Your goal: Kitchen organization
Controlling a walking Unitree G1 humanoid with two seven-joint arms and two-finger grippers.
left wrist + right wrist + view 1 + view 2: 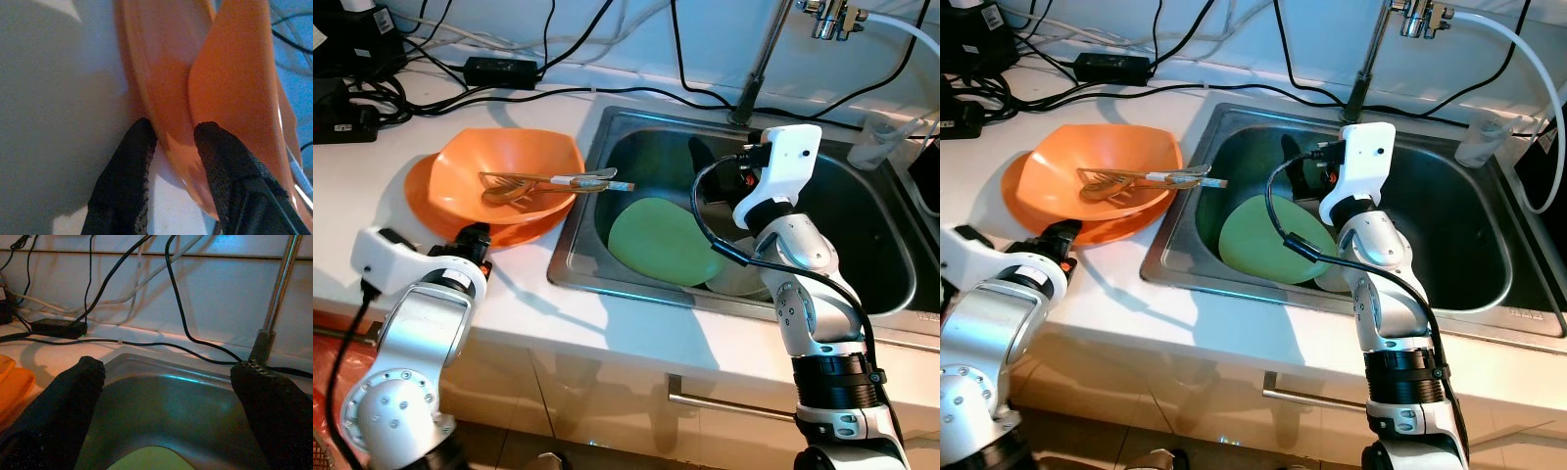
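Observation:
On the white counter left of the sink, an orange bowl (504, 162) rests on an orange plate (419, 186). Metal utensils (548, 182) lie across the bowl, their handles reaching over the sink edge. My left gripper (475, 238) is at the plate's near edge. In the left wrist view its two fingers (132, 161) sit close together, one on each side of the plate's rim (171, 142). A green plate (661, 240) leans in the steel sink (576, 230). My right gripper (171, 396) hovers over the sink above the green plate, open wide and holding nothing.
The faucet (759, 69) rises behind the sink, with a hose at the top right. Black cables and a power adapter (499, 70) run along the counter's back. A clear cup (871, 142) stands right of the sink. A pale dish (736, 281) lies partly under my right arm.

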